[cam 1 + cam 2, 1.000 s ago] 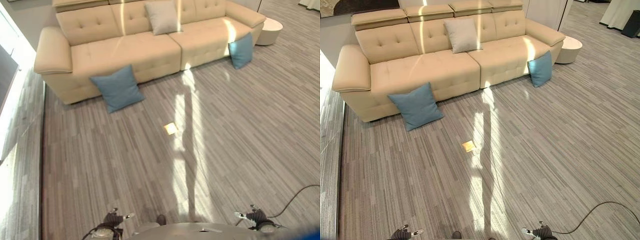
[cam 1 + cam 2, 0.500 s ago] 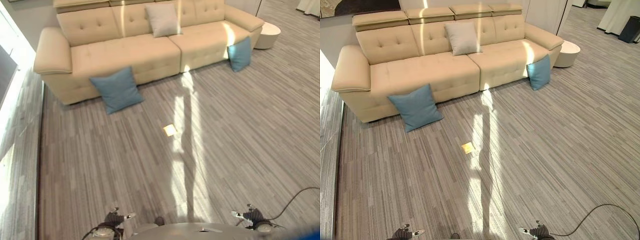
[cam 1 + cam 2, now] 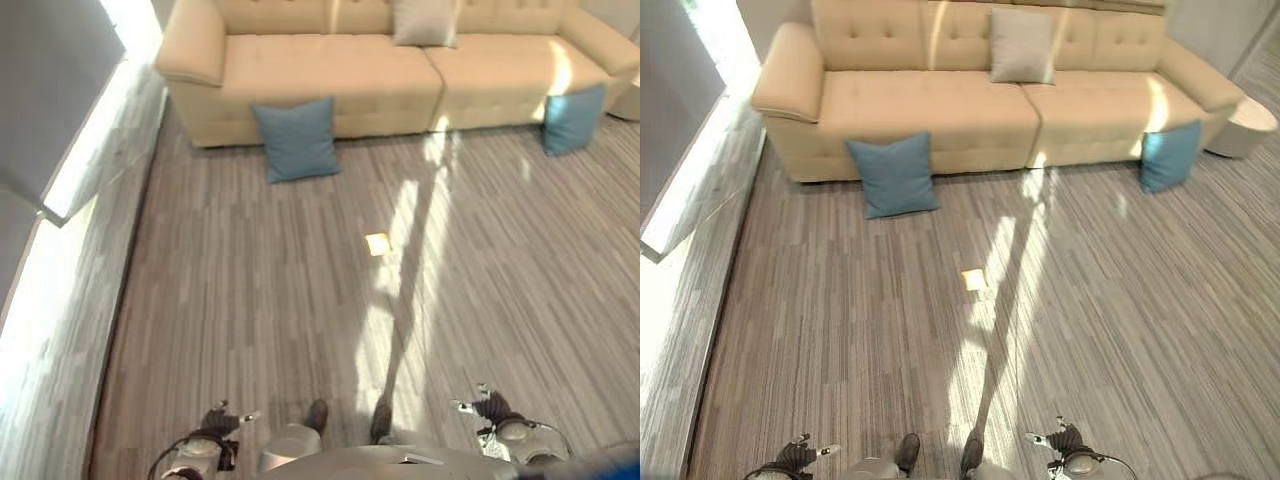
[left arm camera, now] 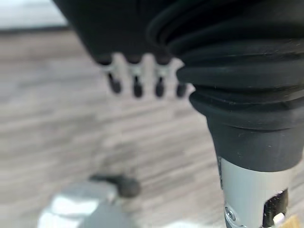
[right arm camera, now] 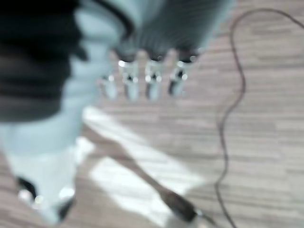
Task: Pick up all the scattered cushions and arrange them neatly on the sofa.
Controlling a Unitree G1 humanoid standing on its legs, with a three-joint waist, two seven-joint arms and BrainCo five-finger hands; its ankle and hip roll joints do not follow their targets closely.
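Both hands hang low over the striped grey floor, left hand and right hand each with fingers relaxed, grasping nothing. One square blue fabric cushion leans on the front of the long beige tufted sofa near its left end, a second blue cushion leans at its right front corner, and a grey square cushion stands against the backrest mid-sofa.

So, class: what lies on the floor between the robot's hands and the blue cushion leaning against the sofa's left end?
In the right eye view, bare striped floor, apart from a small pale yellow square, separates the left hand and right hand from the blue cushion.
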